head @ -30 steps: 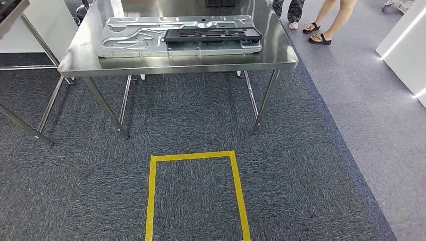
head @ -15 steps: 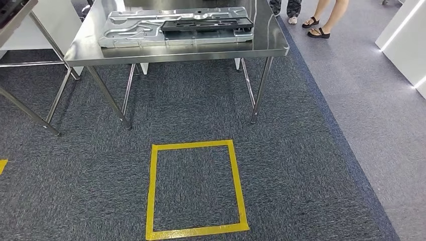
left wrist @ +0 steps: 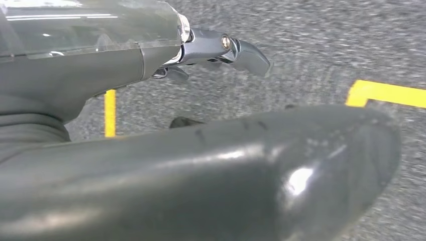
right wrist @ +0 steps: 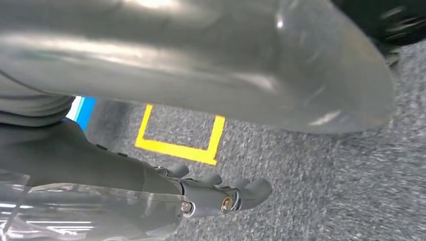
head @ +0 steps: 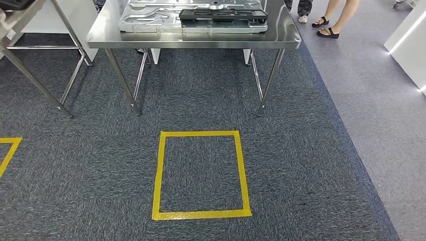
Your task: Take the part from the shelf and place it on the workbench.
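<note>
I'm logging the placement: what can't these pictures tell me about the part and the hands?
- Black part on the silver panel, head view: underside hidden.
- Left hand, left wrist view: thumb hides most fingers.
- Right hand, right wrist view: nearest finger partly hides the others.

The worktop (head: pixel 201 39) stands ahead — a flat part (head: pixel 223 14) lies on a panel (head: pixel 150 20) there; a taped square (head: pixel 201 175) marks the floor before it.

Yellow tape square (head: pixel 201 175) on grey carpet (head: pixel 301 165); second tape corner (head: pixel 9 150) nearby; a person's sandalled feet (head: pixel 325 27) by the bench.
</note>
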Available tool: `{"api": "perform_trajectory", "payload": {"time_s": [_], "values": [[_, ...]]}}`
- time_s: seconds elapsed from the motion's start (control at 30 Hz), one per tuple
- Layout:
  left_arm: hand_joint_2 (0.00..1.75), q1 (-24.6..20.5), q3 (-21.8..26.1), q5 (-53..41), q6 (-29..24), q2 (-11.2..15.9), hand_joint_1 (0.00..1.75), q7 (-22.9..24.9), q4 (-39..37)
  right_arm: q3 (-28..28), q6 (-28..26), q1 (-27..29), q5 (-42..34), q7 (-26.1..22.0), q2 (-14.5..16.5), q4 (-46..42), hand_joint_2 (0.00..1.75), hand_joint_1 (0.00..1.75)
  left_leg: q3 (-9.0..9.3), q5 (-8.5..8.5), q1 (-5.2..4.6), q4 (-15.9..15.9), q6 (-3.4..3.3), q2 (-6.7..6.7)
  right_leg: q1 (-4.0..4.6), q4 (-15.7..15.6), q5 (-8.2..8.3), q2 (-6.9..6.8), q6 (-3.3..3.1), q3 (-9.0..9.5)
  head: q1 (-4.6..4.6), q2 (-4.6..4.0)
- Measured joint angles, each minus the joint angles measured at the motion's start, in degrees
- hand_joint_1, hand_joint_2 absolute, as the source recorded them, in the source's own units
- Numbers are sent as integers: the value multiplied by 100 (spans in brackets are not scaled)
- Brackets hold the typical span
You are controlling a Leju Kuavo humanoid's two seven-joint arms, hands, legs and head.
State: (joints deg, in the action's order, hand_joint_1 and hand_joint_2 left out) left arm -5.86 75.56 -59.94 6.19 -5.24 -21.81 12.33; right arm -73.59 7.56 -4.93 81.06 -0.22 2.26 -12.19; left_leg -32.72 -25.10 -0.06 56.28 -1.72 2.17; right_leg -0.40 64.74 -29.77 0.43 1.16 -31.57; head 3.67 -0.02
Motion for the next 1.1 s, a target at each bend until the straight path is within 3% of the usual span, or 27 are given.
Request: {"api": "perform_trajectory", "payload": {"time_s": [0.07,0.1,0.17,0.2,0.27,0.33,0.37,0.4,0.43,0.47,0.5,0.57,0.63,0.7,0.73,0.77,0.83,0.87,0.9,0.97,1.0,1.03,1.1], "values": [[0,6,0,-2,0,-1,0,1,0,0,-28,-17,-33,4,-2,-1,0,0,-100,69,-9,59,48,30,20,-725,-19,55,-48,452,0,0],[0,9,0,-4,0,0,0,2,0,0,-49,-26,-49,7,-2,0,0,0,-128,107,-9,68,80,39,36,-886,-65,71,-69,531,0,0],[0,14,0,-8,0,6,0,5,0,0,-81,-33,-61,7,3,2,0,0,-161,158,1,77,143,52,33,-925,-9,41,-134,497,1,0],[0,15,-1,-10,0,9,0,8,0,0,-91,-36,-62,7,5,3,0,0,-198,96,1,128,171,32,23,-937,31,16,-182,463,1,0],[0,8,-3,-20,0,16,0,13,0,0,-100,-33,-63,8,6,4,0,0,-356,-324,17,552,216,-54,7,-948,135,-52,-278,358,1,0],[0,-4,-5,-32,1,15,0,15,0,0,-101,-22,-62,9,3,3,0,0,-562,-844,46,1312,258,-130,31,-915,231,-107,-312,215,2,0],[0,-9,-5,-34,2,15,0,15,0,0,-99,-18,-61,10,3,3,0,0,-612,-964,59,1635,275,-145,41,-889,279,-134,-312,129,2,0],[0,-11,-6,-37,2,15,0,15,0,0,-97,-17,-60,10,3,2,0,0,-586,-953,67,1799,286,-155,49,-860,327,-156,-308,40,2,0],[0,-13,-7,-38,2,15,0,15,0,1,-95,-20,-59,10,3,3,0,0,-460,-834,73,1767,290,-164,54,-823,373,-172,-299,-57,2,0],[0,-16,-7,-38,2,16,0,14,0,1,-94,-25,-58,10,3,2,0,0,-233,-665,76,1516,282,-172,56,-785,415,-182,-288,-145,2,0],[0,-23,-7,-38,2,17,0,13,0,2,-94,-33,-57,10,4,3,0,0,71,-542,75,1120,264,-181,56,-749,453,-189,-271,-218,3,0],[0,-47,-7,-38,1,19,0,10,0,3,-94,-39,-55,11,5,3,0,0,637,-527,52,280,223,-193,67,-693,530,-202,-219,-317,2,0],[0,-61,-8,-43,-9,21,0,6,0,4,-104,-34,-54,11,8,4,0,0,816,-591,11,-88,180,-192,58,-688,630,-221,-152,-361,2,0],[0,-42,-9,-49,-28,16,0,6,-2,4,-119,-26,-54,11,10,3,0,0,733,-494,7,-120,114,-204,37,-691,684,-204,-80,-400,2,0],[0,-33,-9,-49,-38,13,0,8,-4,4,-126,-21,-54,12,11,3,0,0,676,-424,17,-133,75,-216,29,-621,570,-172,-47,-440,2,0],[0,-28,-9,-49,-46,10,0,9,-6,4,-132,-15,-55,12,14,3,0,0,598,-344,28,-148,38,-229,22,-446,337,-140,-18,-502,1,0],[0,-32,-9,-48,-62,9,0,8,-8,4,-143,-9,-60,16,23,5,0,0,401,-208,26,-146,-8,-231,0,214,-282,-98,14,-668,1,0],[0,-31,-9,-48,-67,10,0,8,-7,4,-147,-7,-66,21,30,5,0,0,300,-141,20,-140,-14,-228,-8,581,-451,-95,22,-734,1,0],[0,-31,-9,-48,-71,11,0,8,-7,4,-151,-7,-74,31,34,6,0,0,198,-76,15,-132,-9,-225,-14,863,-436,-92,28,-757,1,0],[0,-31,-9,-49,-80,12,0,13,-8,4,-162,-8,-89,63,38,6,0,0,-2,56,15,-97,21,-226,-23,928,-24,-86,25,-574,1,0],[0,-31,-9,-49,-90,12,0,21,-8,4,-168,-9,-95,87,38,6,0,0,-94,113,17,-67,41,-226,-28,671,162,-78,16,-331,1,0],[0,-31,-9,-50,-103,12,0,33,-8,4,-173,-12,-98,110,37,5,0,0,-171,157,14,-30,63,-223,-26,248,192,-65,-2,0,1,0],[0,-33,-9,-51,-134,10,0,66,-9,4,-181,-23,-106,146,37,5,0,0,-256,229,3,40,123,-216,-8,-642,-68,-43,-61,603,1,0]]}}
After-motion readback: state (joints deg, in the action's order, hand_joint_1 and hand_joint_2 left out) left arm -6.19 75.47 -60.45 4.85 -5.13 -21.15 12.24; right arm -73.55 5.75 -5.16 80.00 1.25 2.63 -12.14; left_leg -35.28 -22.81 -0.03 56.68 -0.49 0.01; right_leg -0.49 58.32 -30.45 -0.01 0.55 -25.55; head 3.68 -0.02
